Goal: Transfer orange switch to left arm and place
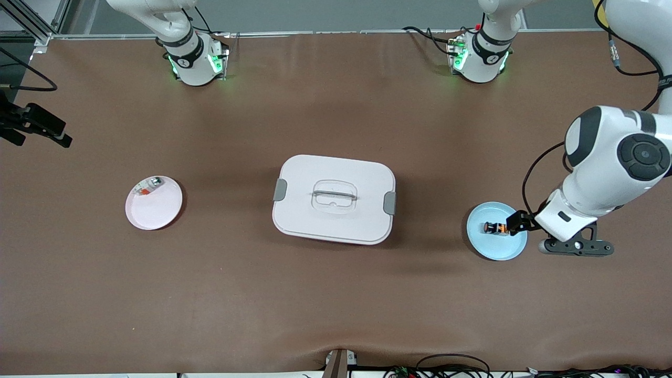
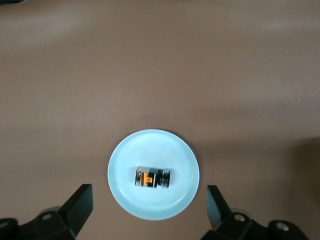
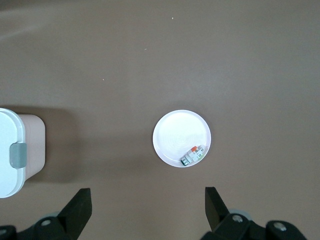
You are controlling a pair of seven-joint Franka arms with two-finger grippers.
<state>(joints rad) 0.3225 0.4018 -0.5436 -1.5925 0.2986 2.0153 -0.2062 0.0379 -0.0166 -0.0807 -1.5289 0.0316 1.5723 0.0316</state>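
The front camera hangs high, facing the arm bases at twelve o'clock. The left wrist camera looks straight down, close over the blue plate (image 2: 153, 174) at three o'clock. The right wrist camera looks down from higher, sharing the pink plate (image 3: 181, 138) and box (image 3: 10, 152) with the front view.

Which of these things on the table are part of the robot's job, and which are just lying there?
Part of the job:
orange switch, lying on the blue plate
box, to be avoided
left gripper, open above the switch
right gripper, open, waiting

Just lying about:
silver-green part on the pink plate
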